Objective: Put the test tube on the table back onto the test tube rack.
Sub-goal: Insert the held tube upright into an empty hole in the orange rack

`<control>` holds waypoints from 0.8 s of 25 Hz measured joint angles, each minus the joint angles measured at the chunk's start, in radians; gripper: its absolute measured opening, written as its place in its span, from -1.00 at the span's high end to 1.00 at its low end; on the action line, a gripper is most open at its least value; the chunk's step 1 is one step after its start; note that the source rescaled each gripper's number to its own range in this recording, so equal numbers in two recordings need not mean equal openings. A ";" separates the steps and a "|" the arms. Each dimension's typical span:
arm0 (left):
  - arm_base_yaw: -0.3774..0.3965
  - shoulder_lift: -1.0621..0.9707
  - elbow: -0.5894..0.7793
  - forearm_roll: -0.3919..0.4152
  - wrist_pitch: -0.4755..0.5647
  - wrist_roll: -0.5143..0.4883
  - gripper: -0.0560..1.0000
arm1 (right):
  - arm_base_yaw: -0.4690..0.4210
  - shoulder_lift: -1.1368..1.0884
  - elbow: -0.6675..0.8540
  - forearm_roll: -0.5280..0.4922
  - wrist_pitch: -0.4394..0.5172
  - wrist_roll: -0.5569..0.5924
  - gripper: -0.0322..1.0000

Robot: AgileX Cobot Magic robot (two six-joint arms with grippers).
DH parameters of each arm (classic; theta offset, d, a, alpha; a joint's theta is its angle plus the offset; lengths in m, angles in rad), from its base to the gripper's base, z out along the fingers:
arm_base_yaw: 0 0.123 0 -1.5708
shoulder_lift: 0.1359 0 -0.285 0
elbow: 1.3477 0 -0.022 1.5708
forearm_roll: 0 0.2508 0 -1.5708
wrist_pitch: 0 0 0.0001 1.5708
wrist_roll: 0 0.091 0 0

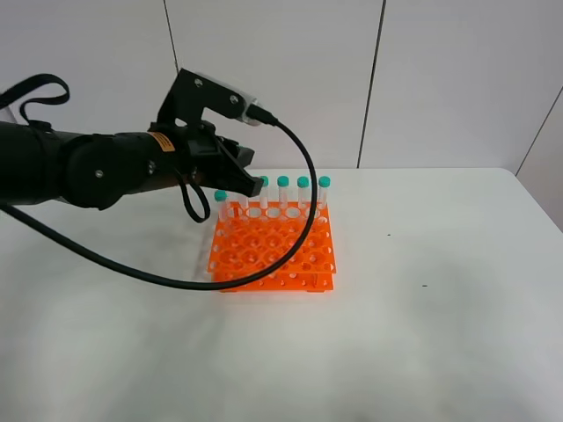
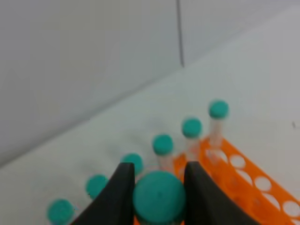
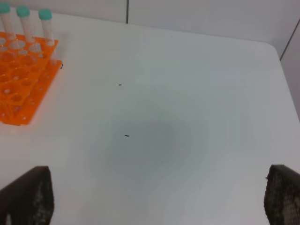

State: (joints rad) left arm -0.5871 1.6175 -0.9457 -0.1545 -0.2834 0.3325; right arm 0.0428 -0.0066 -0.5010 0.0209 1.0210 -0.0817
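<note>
Over the rear left corner of the test tube rack (image 1: 273,251), the left gripper (image 2: 158,176) was clenched on the test tube (image 2: 159,199), its 2 dark fingers (image 2: 117,199) pressing either side of the teal cap. From the wrist camera the cap filled the gap between them, and the tube's body below was hidden, so whether its tip had entered a hole could not be told; it seemed to hang just above the rack's back row. Behind it, 6 other capped tubes (image 2: 191,127) stood upright in a line along that row, blurred at close range. The high camera showed the black left arm (image 1: 97,167) stretched in from the left, with a cable (image 1: 299,163) looping down across the orange grid. The table (image 1: 422,334) lay white around the rack. Well apart to the right, the right gripper (image 3: 154,197) hovered over bare tabletop with its fingers (image 3: 28,194) spread wide, holding nothing.
</note>
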 joint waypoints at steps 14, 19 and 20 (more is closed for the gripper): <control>0.098 0.179 -0.119 0.003 -0.006 -0.091 0.89 | 0.000 0.000 0.000 0.000 0.000 0.003 -1.00; 0.097 0.199 -0.119 0.003 -0.012 -0.096 0.89 | 0.000 0.000 0.000 0.000 0.000 0.003 -1.00; 0.097 0.200 -0.119 0.003 -0.013 -0.097 0.89 | 0.000 0.000 0.000 0.000 0.000 0.003 -1.00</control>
State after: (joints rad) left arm -0.4900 1.8175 -1.0647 -0.1514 -0.2968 0.2352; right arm 0.0428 -0.0066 -0.5010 0.0209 1.0210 -0.0792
